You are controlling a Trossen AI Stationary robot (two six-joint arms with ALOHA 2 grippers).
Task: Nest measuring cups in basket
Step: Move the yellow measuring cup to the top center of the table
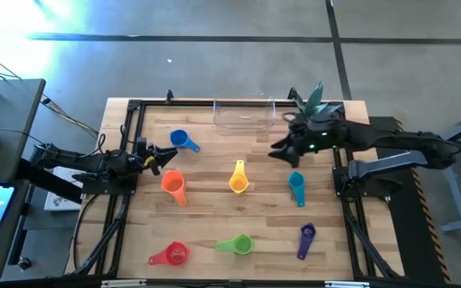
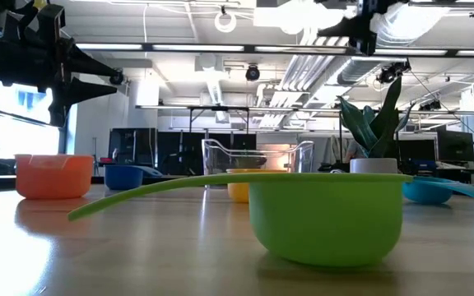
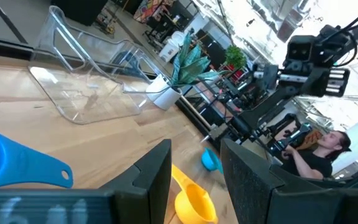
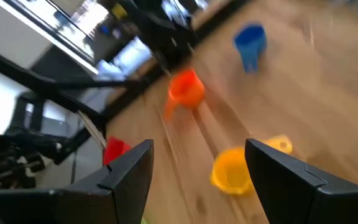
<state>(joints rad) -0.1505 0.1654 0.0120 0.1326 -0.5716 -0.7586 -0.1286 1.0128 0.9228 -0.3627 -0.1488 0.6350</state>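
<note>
On either side of the yellow cup (image 1: 238, 181), we're hovering left gripper (image 1: 169, 154) and right gripper (image 1: 277, 150) apart, empty, picking first cup for the basket (image 1: 244, 117).

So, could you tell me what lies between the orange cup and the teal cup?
The yellow cup lies between the orange cup and the teal cup, as the high view shows.

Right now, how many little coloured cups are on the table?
7, none hidden: blue and orange left, yellow centre, teal right, red, green and purple along the front.
</note>
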